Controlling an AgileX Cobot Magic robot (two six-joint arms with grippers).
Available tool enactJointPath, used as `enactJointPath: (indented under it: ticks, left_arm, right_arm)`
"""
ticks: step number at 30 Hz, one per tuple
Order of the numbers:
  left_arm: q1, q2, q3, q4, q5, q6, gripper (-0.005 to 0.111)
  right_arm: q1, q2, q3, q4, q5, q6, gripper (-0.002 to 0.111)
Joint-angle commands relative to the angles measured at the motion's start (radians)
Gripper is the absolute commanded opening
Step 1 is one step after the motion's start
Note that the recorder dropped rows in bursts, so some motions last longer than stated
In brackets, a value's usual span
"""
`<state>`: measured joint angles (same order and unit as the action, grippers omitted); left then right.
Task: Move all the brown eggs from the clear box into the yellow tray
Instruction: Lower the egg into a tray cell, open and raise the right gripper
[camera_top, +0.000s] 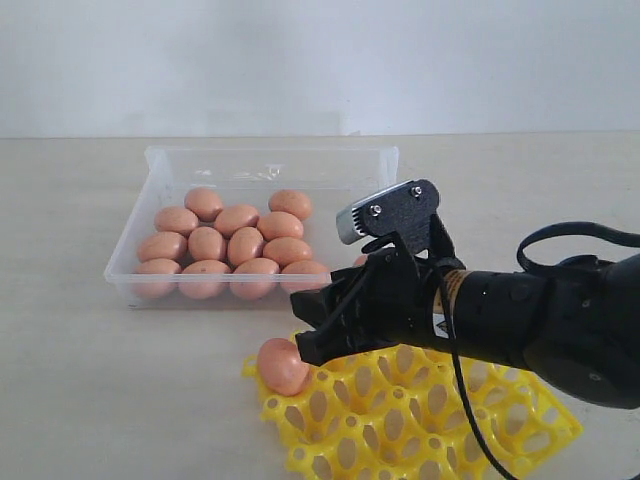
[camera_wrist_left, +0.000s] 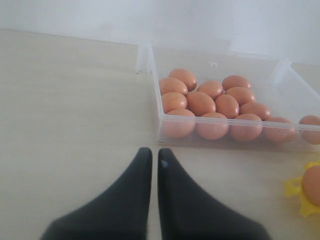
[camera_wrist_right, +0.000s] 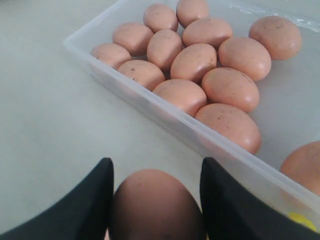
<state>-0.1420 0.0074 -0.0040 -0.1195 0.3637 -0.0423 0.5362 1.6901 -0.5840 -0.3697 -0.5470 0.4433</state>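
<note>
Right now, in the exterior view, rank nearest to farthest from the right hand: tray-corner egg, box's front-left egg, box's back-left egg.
1. Tray-corner egg, just left of the right hand's fingers.
2. Front-left egg, at the clear box's near left corner.
3. Back-left egg, back row, left.

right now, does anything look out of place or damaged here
Nothing looks spilled or cracked. Only the yellow tray sits askew, turned at an angle to the clear box. The right gripper holds one brown egg above the tray.
</note>
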Motion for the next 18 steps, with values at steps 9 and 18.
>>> enactJointPath:
  ticks: [9,18]
  left_arm:
    - [-0.002,0.004,0.004,0.004,-0.009,0.004,0.004]
    - [-0.002,0.004,0.004,0.004,-0.009,0.004,0.004]
  right_arm:
    - [-0.008,0.117,-0.036,-0.004,-0.085,0.019,0.0]
    - [-0.008,0.136,-0.036,-0.002,-0.107,0.022,0.0]
